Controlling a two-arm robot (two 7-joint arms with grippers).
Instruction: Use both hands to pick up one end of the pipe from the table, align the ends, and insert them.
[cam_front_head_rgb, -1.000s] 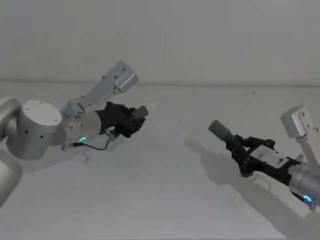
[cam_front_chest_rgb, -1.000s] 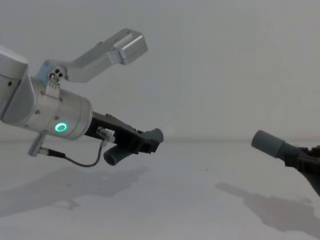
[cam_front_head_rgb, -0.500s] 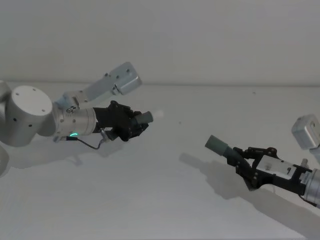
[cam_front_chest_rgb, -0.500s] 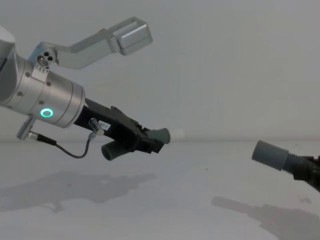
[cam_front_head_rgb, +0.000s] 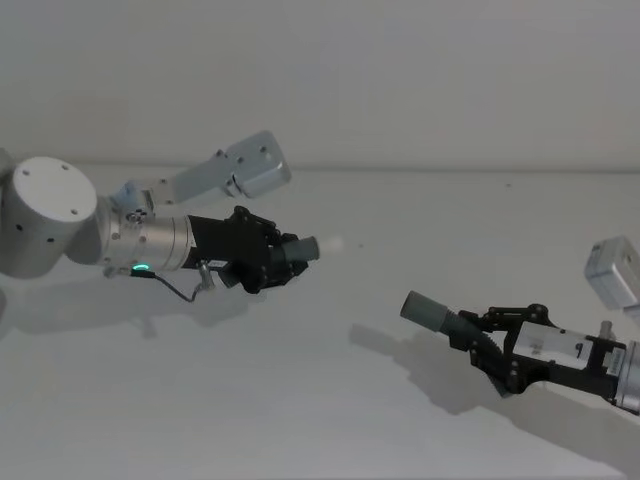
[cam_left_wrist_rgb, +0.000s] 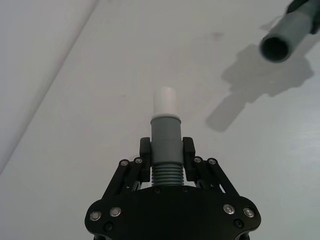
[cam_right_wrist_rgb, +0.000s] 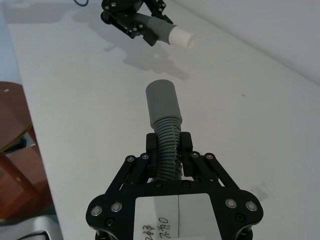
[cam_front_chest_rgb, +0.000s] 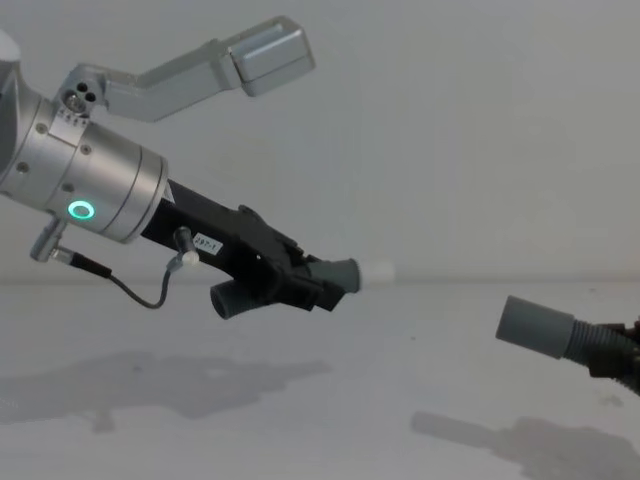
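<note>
Apart, aloft: white-tipped pipe (cam_front_head_rgb: 298, 248), hollow pipe (cam_front_head_rgb: 428, 312)

text: left gripper label, ending '7-1' | right hand (cam_right_wrist_rgb: 170, 144) label (cam_right_wrist_rgb: 177, 215): handwriting, unreadable

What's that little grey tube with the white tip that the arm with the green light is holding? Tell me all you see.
It is a short dark grey, plastic-looking pipe piece: a ribbed bend, a smooth collar, then a narrower white tip. The left gripper is shut on it where collar meets ribs, holding it above the white table, tip pointing away from the gripper.
</note>
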